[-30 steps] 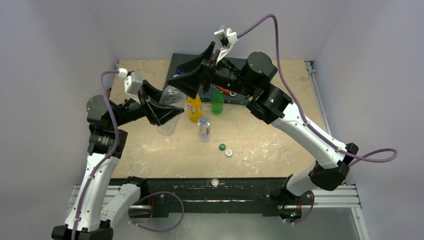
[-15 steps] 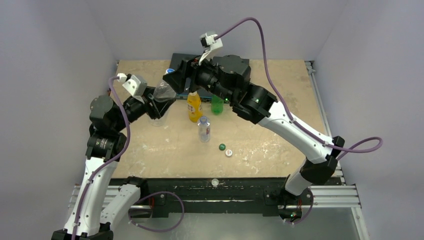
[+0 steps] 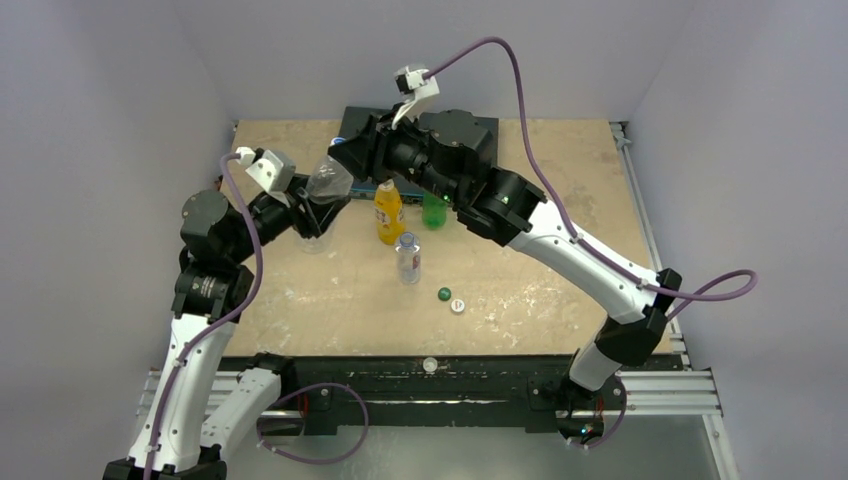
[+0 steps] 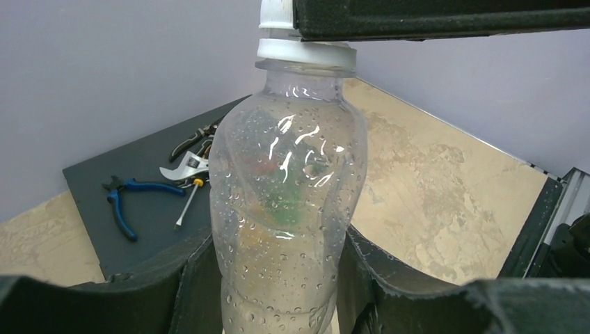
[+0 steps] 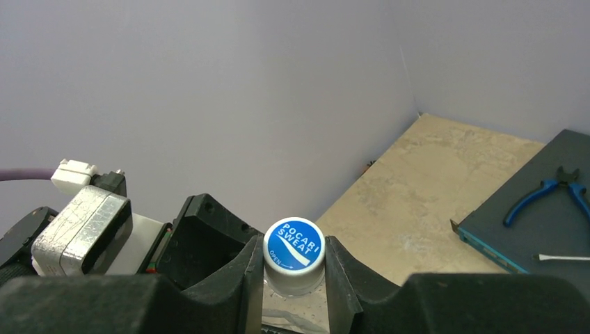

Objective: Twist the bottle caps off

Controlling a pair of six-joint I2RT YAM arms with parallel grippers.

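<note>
The left claw (image 4: 278,292) is clenched around the lower body of the large clear bottle (image 4: 285,202), one dark finger on each side of it. Droplets cling to the inside of the bottle's wall. In the top view the bottle sits over the back left part of the tabletop (image 3: 560,290), tilted so that its neck points up and to the right, toward the right arm. Its base is well clear of the tabletop.

The right claw (image 5: 294,268) is clamped on the bottle's blue-topped cap (image 5: 293,252), its fingers pressed against the cap's white sides. The cap sits on the neck, just above the white collar ring (image 4: 306,50).

The other three bottles stand upright near the middle of the tabletop, apart from both claws: the orange-yellow bottle (image 3: 388,212) and the green bottle (image 3: 434,209) side by side, and the clear red-labelled bottle (image 3: 408,258) in front of them. A dark green cap (image 3: 443,293) and a white cap (image 3: 457,306) lie loose just beside each other, nearer the arm bases.

Blue-handled pliers (image 4: 125,205), a wrench (image 4: 182,167) and a screwdriver (image 4: 188,205) lie on a dark mat (image 4: 153,223) at the back
</note>
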